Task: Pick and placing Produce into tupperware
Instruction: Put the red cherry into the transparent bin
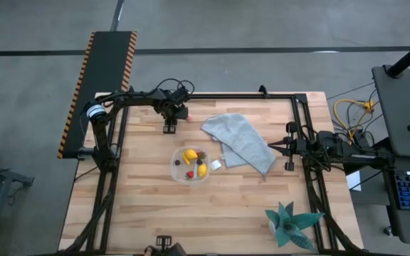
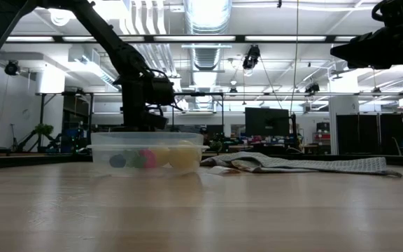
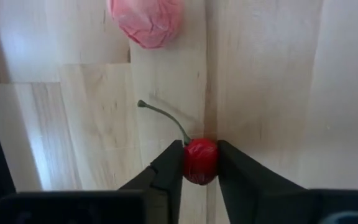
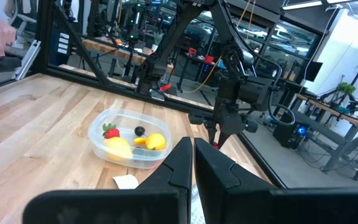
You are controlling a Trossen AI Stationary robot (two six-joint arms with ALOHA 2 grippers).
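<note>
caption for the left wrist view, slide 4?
Left gripper closed on a red cherry on the wooden table; pink crumpled piece lies beyond.

Bright, even overhead light washes the wooden table (image 1: 212, 206) in the high view, shadows short and soft. In the low view, ceiling strip lights (image 2: 208, 10) flare at twelve o'clock, and the near tabletop blurs at six. The left wrist view is sharp on the cherry (image 3: 201, 160), while the pink fruit (image 3: 146, 20) at eleven o'clock goes soft.

Red cherry (image 3: 201, 161) with green stem, pink crumpled ball (image 3: 146, 22), yellow lemons (image 1: 190, 155), grey-blue cloth (image 1: 241, 141)
</note>
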